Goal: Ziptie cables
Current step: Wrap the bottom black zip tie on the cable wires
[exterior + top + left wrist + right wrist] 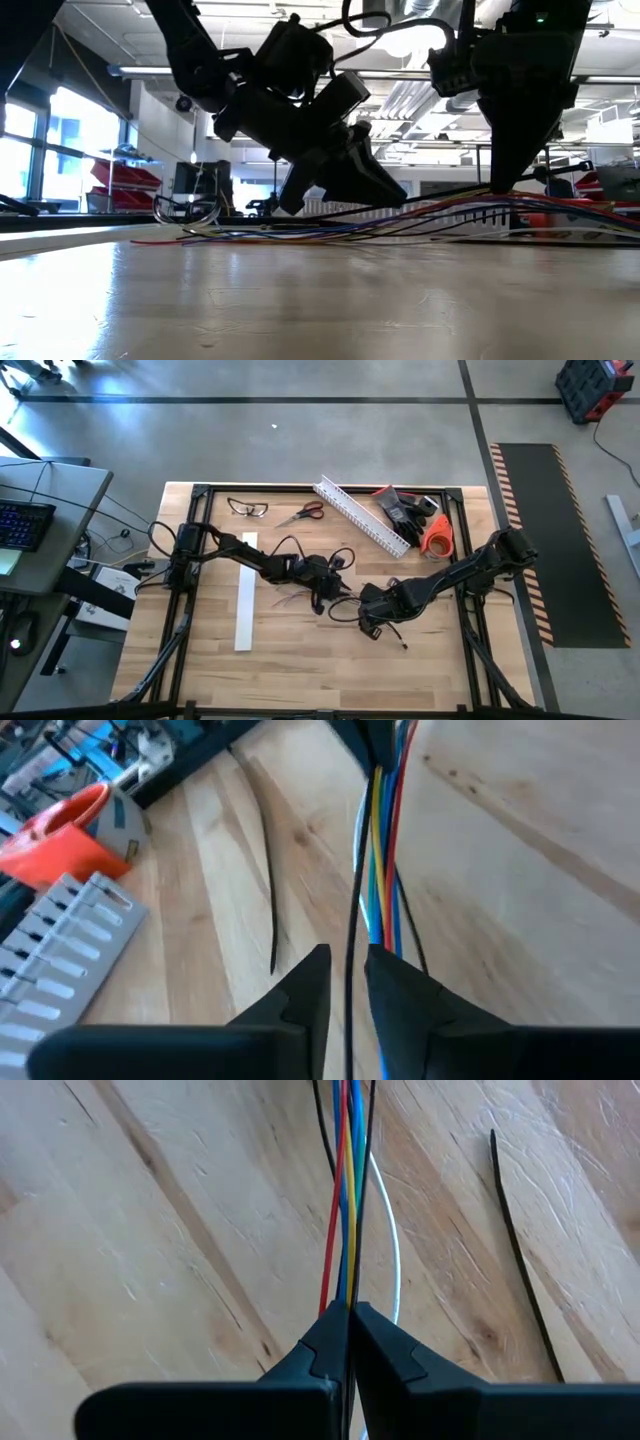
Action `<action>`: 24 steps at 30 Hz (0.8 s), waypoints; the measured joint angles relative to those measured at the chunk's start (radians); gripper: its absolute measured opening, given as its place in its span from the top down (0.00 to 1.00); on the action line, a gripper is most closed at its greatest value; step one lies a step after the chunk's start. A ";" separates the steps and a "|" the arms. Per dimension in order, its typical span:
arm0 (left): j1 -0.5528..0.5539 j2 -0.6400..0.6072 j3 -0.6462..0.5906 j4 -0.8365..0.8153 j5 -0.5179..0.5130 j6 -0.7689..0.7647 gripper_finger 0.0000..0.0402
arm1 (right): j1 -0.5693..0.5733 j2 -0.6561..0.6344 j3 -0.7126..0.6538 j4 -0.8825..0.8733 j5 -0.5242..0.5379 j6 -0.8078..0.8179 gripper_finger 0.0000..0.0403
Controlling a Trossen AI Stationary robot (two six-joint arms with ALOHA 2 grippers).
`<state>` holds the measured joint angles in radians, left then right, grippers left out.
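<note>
At the cables [345, 1210] mid-table, the right gripper [348, 1330] has both fingers pressed together on just a thin black wire of the bundle, the red, yellow, blue and white wires passing behind. Left gripper [347, 982] sits just beside it along the same bundle; a narrow gap shows between its 2 fingers, with 1 black wire running through and the coloured ones against the inner finger, apparently not clamped, though the view is tight. 1 ziptie [268, 870] lies flat on the table [300, 650] near the bundle. White slotted channel [360, 515] and orange tape roll [437, 535] rest close together at the far edge.
</note>
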<state>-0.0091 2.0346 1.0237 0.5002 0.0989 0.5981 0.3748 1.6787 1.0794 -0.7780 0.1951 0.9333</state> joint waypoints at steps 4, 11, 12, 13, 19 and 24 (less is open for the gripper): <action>0.005 0.000 0.000 0.004 0.039 -0.002 0.88 | 0.000 0.000 0.000 0.000 0.000 0.000 1.00; 0.008 0.000 0.000 -0.008 0.039 -0.010 0.84 | 0.000 0.000 0.000 0.000 0.000 -0.011 1.00; 0.011 0.000 0.000 -0.009 0.038 -0.010 0.84 | 0.000 0.000 0.000 0.000 0.000 -0.015 1.00; 0.014 0.000 0.000 -0.012 0.038 -0.010 0.85 | 0.000 0.000 0.000 0.000 0.000 -0.017 1.00; 0.023 0.000 0.000 -0.034 0.039 -0.011 0.97 | 0.000 0.000 0.000 0.000 0.000 -0.018 1.00; 0.023 0.000 0.000 -0.038 0.039 -0.011 0.99 | 0.000 0.000 0.000 0.000 -0.001 -0.018 1.00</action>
<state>0.0135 2.0346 1.0237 0.4622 0.1381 0.5873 0.3752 1.6783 1.0794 -0.7780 0.1939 0.9150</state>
